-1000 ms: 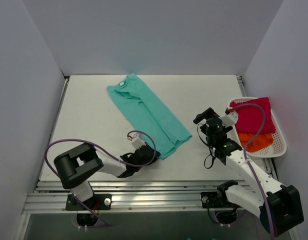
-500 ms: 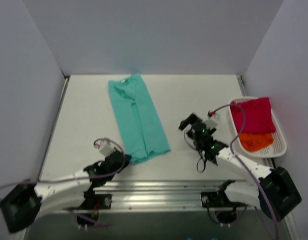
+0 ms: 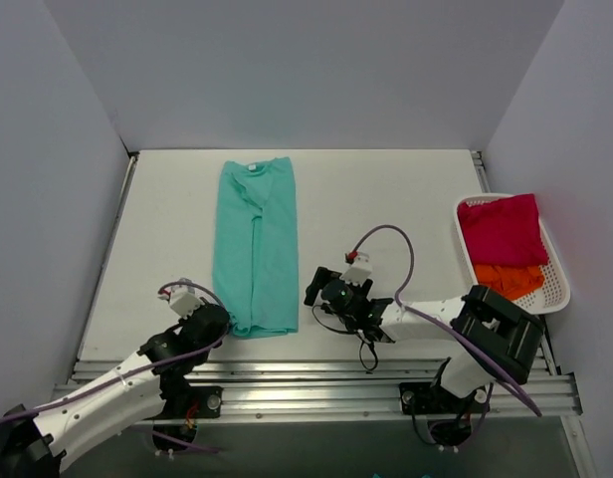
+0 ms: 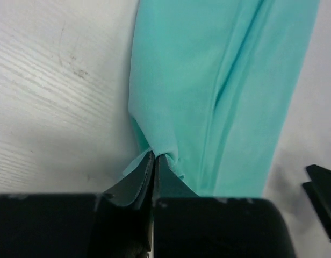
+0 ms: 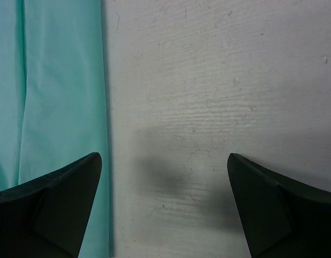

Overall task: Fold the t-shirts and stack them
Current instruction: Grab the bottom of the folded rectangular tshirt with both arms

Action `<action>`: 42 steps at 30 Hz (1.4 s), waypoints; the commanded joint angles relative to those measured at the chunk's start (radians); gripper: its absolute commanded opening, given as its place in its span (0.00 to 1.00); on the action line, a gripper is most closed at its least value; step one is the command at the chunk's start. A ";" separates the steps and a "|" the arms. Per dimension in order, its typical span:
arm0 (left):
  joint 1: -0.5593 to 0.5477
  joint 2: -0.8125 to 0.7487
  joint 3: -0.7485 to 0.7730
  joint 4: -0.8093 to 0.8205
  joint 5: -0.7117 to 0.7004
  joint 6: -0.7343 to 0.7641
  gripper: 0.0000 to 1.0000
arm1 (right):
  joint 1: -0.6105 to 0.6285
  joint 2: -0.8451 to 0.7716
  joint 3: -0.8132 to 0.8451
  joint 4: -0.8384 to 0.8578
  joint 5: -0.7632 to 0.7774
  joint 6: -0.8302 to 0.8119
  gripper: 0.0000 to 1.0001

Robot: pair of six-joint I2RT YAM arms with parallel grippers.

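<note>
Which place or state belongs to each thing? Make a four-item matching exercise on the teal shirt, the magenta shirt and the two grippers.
Things:
1 teal t-shirt
2 magenta-red t-shirt
3 left gripper
4 right gripper

Places or states:
A open, holding nothing
B in the white basket
C lying as a long strip on the table
D shut on a corner of cloth

Pairs: 1-C, 2-B, 3-D, 4-A

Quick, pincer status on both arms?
Left pincer: closed, pinching the near corner of the teal t-shirt.
Right pincer: open, holding nothing.
</note>
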 commanded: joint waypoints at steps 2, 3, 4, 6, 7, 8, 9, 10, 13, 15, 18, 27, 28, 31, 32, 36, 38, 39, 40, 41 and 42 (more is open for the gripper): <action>0.010 0.309 0.056 0.148 0.074 0.034 0.03 | 0.037 -0.090 -0.012 -0.088 0.033 0.043 1.00; 0.010 0.365 0.061 0.173 0.093 0.026 0.03 | 0.061 -0.101 -0.004 -0.097 0.033 0.051 1.00; 0.010 0.452 0.064 0.199 0.102 0.023 0.02 | 0.075 -0.120 0.000 -0.106 0.034 0.055 1.00; 0.010 0.514 0.066 0.267 0.120 0.017 0.02 | 0.110 -0.139 0.002 -0.121 0.042 0.072 0.99; 0.010 0.554 0.062 0.316 0.139 0.018 0.02 | 0.141 -0.153 -0.003 -0.121 0.039 0.091 0.98; 0.008 0.565 0.056 0.339 0.145 0.020 0.02 | 0.156 -0.157 -0.006 -0.118 0.036 0.098 0.95; 0.008 0.571 0.046 0.354 0.156 0.026 0.02 | 0.169 -0.162 -0.009 -0.111 0.034 0.111 0.92; 0.007 0.573 0.041 0.370 0.162 0.032 0.02 | 0.198 -0.167 -0.017 -0.106 0.034 0.120 0.91; 0.000 0.525 0.053 0.324 0.145 0.041 0.02 | 0.225 -0.145 -0.026 -0.092 0.046 0.158 0.85; -0.004 0.485 0.059 0.280 0.130 0.043 0.02 | 0.230 -0.127 -0.030 -0.069 0.042 0.166 0.82; -0.004 0.396 0.056 0.206 0.107 0.049 0.02 | 0.236 -0.092 -0.029 -0.052 0.036 0.174 0.79; -0.006 0.295 0.030 0.108 0.101 0.037 0.03 | 0.241 -0.030 -0.023 -0.043 0.079 0.172 0.74; -0.006 0.301 0.027 0.114 0.101 0.034 0.04 | 0.239 -0.017 -0.021 -0.039 0.080 0.169 0.72; -0.006 0.319 0.018 0.123 0.107 0.020 0.04 | 0.241 0.020 -0.010 -0.020 0.079 0.163 0.65; -0.006 0.323 0.018 0.121 0.108 0.014 0.05 | 0.239 0.033 -0.009 -0.019 0.080 0.163 0.64; -0.007 0.312 0.001 0.129 0.122 0.006 0.05 | 0.236 0.088 0.008 -0.008 0.089 0.157 0.63; -0.007 0.300 -0.003 0.131 0.127 0.009 0.05 | 0.233 0.099 0.019 -0.005 0.091 0.151 0.63; -0.007 0.292 -0.005 0.127 0.125 0.012 0.05 | 0.232 0.103 0.022 -0.005 0.091 0.149 0.63; -0.007 0.278 -0.007 0.121 0.125 0.014 0.05 | 0.232 0.109 0.025 -0.003 0.089 0.146 0.63; -0.007 0.272 -0.007 0.117 0.121 0.015 0.05 | 0.232 0.109 0.026 -0.005 0.089 0.145 0.61; -0.007 0.266 -0.008 0.115 0.119 0.017 0.05 | 0.232 0.112 0.026 -0.003 0.089 0.143 0.59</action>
